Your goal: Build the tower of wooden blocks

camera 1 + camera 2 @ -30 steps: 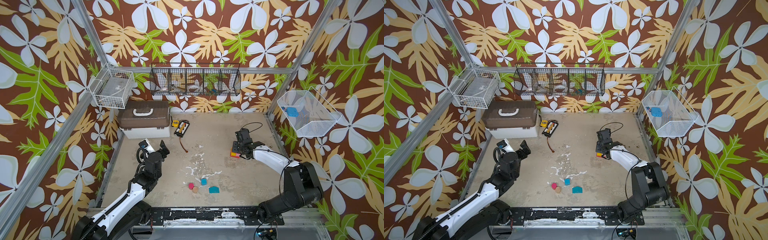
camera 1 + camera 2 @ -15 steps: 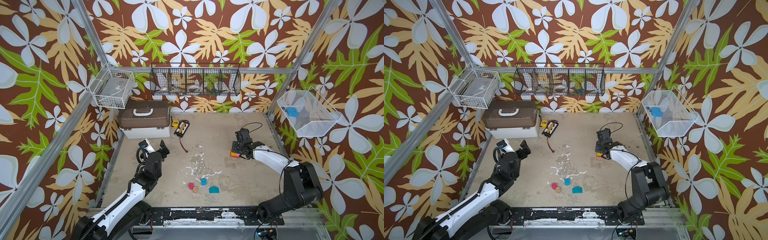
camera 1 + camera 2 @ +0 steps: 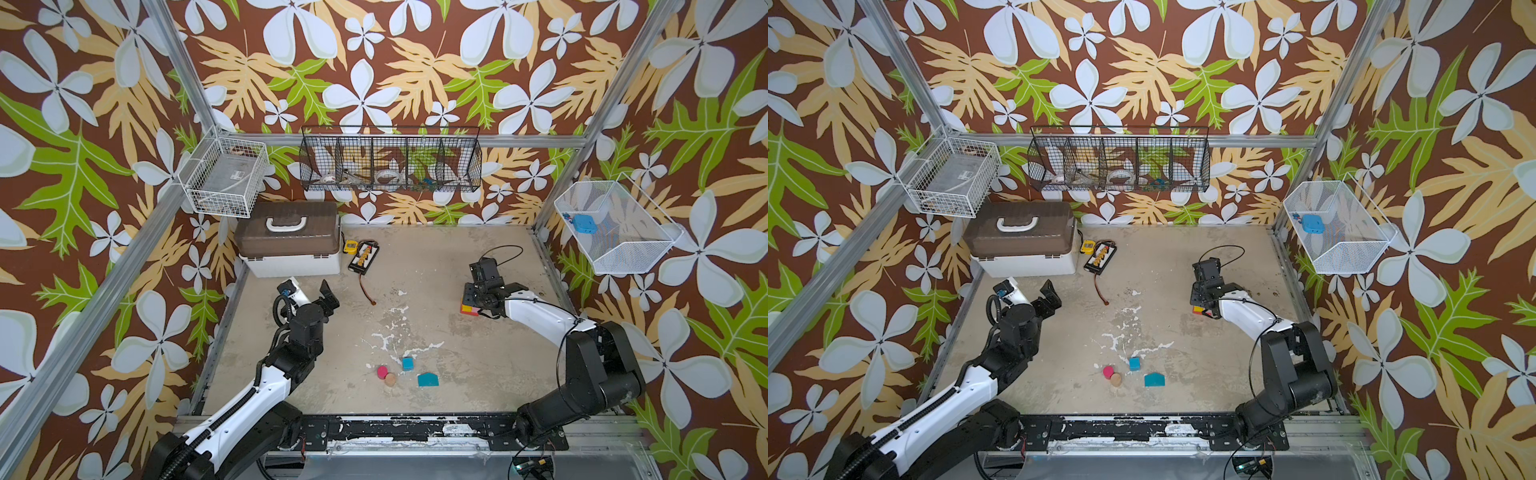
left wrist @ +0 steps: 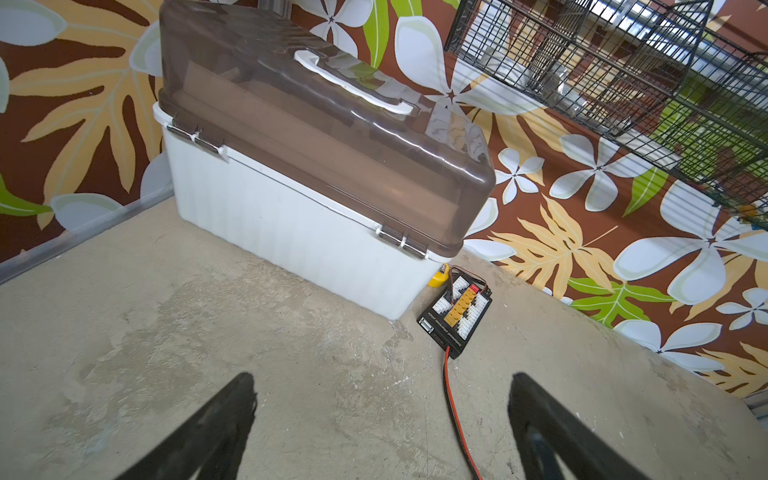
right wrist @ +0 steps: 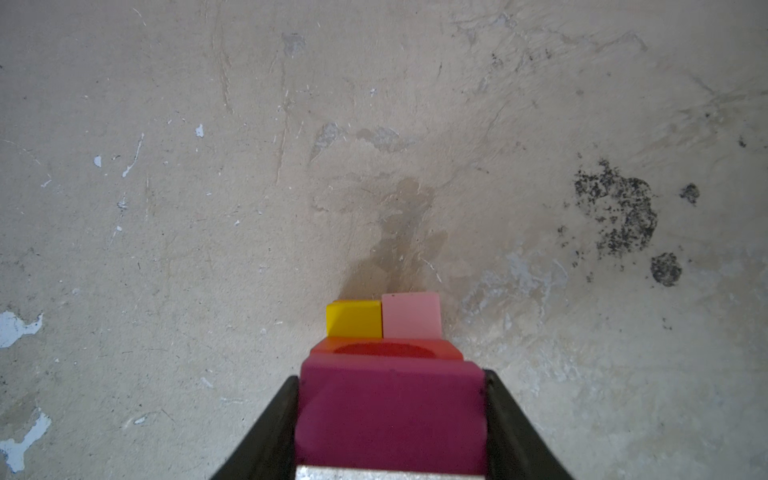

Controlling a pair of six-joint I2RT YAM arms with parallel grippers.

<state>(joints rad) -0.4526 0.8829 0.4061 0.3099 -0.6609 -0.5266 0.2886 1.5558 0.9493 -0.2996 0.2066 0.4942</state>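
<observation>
The tower (image 3: 468,309) stands on the right side of the surface (image 3: 415,257), toward the back. In both top views it is mostly hidden under the right gripper (image 3: 473,296). In the right wrist view, its lowest visible pieces are a yellow block (image 5: 353,320) and a pink block (image 5: 411,316), side by side and touching. An orange block (image 5: 386,349) with a round red patch on top lies across them. The right gripper is closed partway on a magenta block (image 5: 390,411), one finger against each side, and holds it directly over the orange block. Whether the two touch cannot be told.

Well apart from the tower, near the front middle of the surface, four loose pieces lie close together. A red-pink cylinder (image 3: 381,371) touches a tan cylinder (image 3: 390,379). A blue cube (image 3: 408,363) sits just beside them, and a teal house-shaped piece (image 3: 428,379) lies flat near the cube.

The left gripper (image 4: 382,382) hangs above the left side of the surface with its fingers spread wide and nothing between them. It faces a white box (image 4: 291,232) with a brown lid at the back left. Just beside that box lies a black connector board (image 4: 457,316) with a red wire (image 4: 455,399) running from it.
</observation>
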